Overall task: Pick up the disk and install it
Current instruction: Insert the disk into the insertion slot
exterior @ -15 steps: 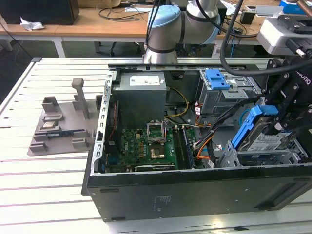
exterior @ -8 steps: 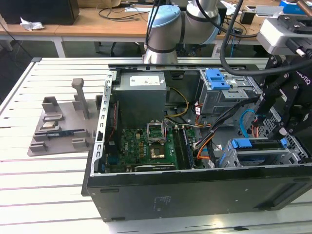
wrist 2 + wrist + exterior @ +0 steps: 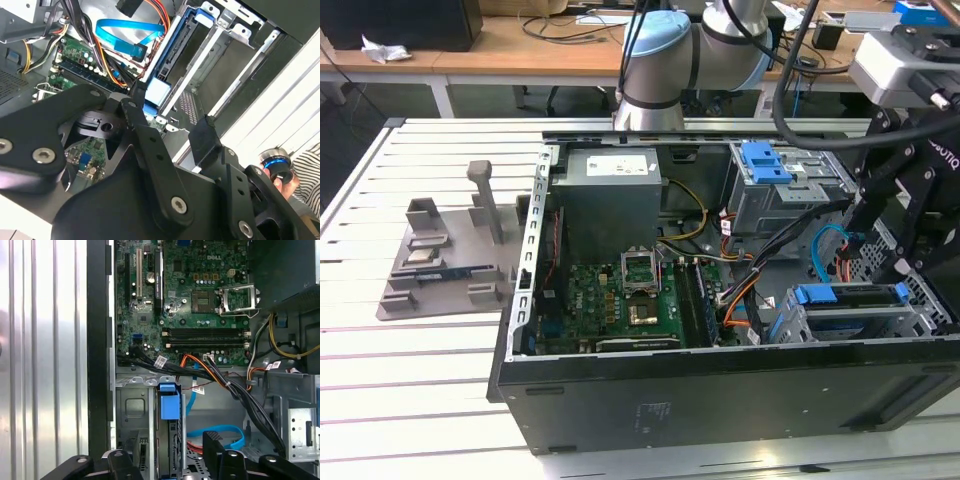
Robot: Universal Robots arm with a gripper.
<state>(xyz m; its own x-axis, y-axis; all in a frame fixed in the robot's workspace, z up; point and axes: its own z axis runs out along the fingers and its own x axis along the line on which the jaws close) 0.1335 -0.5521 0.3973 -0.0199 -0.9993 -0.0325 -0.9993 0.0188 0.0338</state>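
The disk [image 3: 850, 312] sits on its edge in the drive cage [image 3: 920, 300] at the corner of the open computer case [image 3: 720, 400], on the exterior view's right. Its long blue side rail faces up, with grey metal just below. In the first wrist view the disk [image 3: 169, 440] shows as a narrow upright slab between grey cage walls, capped by a blue plastic tab. In the second wrist view its blue rail [image 3: 167, 65] runs along the cage slot.

The claw [image 3: 170, 460] hangs right above the disk, its black fingers [image 3: 212, 445] spread to either side, pinching nothing. The green motherboard [image 3: 190, 300] lies beyond, with orange and black cables [image 3: 220, 380] crossing near the cage. The case rests on a white slatted desk [image 3: 420, 350].
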